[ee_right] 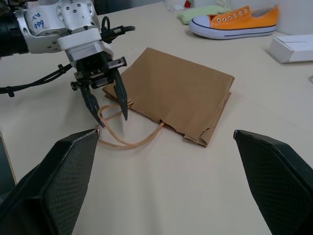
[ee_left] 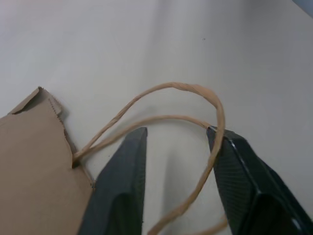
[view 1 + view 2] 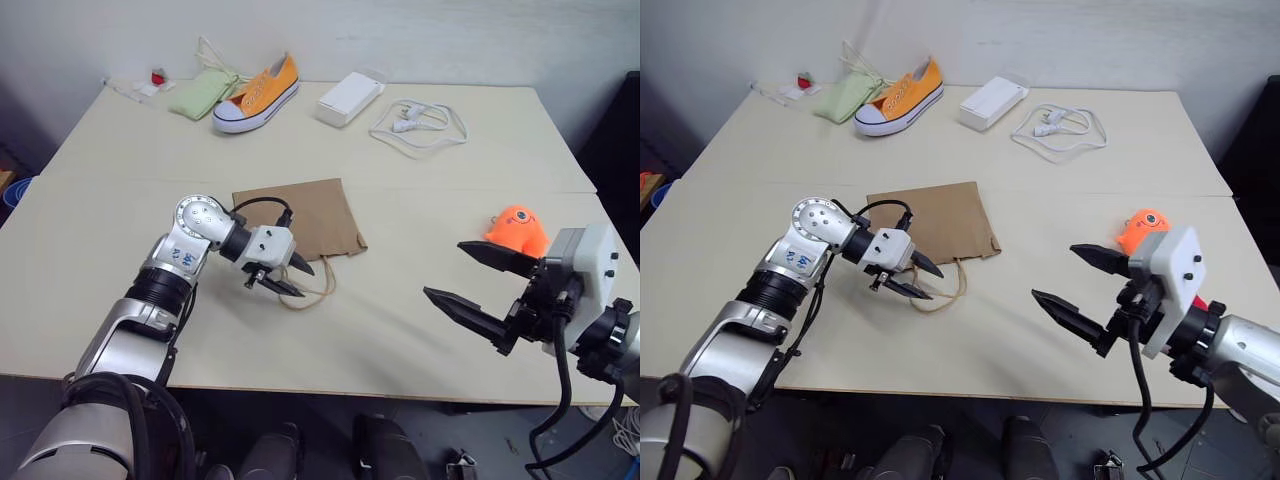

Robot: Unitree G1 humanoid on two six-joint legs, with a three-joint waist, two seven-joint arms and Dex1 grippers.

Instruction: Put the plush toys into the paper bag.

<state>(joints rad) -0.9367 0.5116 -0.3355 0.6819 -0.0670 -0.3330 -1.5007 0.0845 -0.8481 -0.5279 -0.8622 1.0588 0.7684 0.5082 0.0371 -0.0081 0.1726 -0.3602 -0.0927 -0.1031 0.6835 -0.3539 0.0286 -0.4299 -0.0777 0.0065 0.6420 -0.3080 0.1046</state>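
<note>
The brown paper bag [image 3: 305, 215] lies flat on the table, its twisted cord handles [image 2: 171, 87] spilling toward the front edge. My left gripper [image 3: 306, 282] reaches down onto those handles. Its fingers stand a little apart with one cord loop running between them and brushing one finger [image 2: 234, 161]. An orange one-eyed plush toy [image 3: 517, 228] sits at the right of the table. Just in front of it hovers my right gripper [image 3: 444, 268], wide open and empty, pointing toward the bag [image 1: 181, 93].
Along the back of the table lie an orange sneaker [image 3: 258, 92], a pale green pouch [image 3: 200, 95], a white box [image 3: 350, 97] and a white cable [image 3: 420, 122]. A small red item [image 3: 158, 77] sits at the back left corner.
</note>
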